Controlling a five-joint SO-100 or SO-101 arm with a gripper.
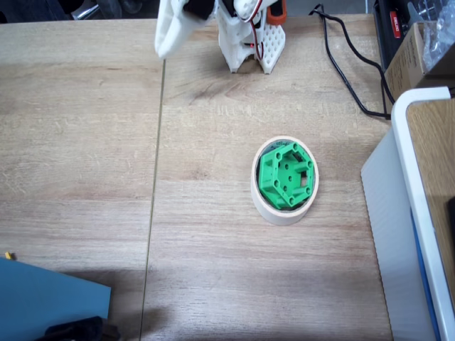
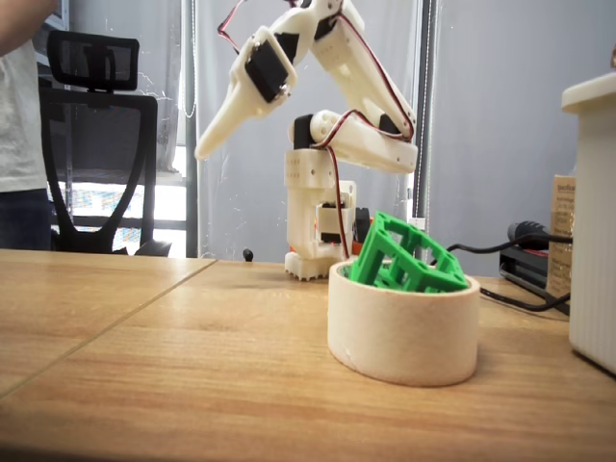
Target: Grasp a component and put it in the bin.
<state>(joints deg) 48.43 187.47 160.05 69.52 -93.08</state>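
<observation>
Bin [image 1: 284,210]: holds the component [image 1: 284,175], tilted, poking above the rim.
Gripper [image 2: 207,146]: raised at 11 o'clock, pressed together, empty.

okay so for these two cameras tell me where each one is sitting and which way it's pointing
A fixed view: mounted above the table, looking straight down at the tape roll bin holding the green component; the arm's base and gripper show at the top edge.
Another fixed view: at tabletop height, looking level across the wood toward the arm's base; the folded arm and its gripper rise behind the bin, with the component tilted inside it.
Both fixed views share the bin, component, arm and black cable.
</observation>
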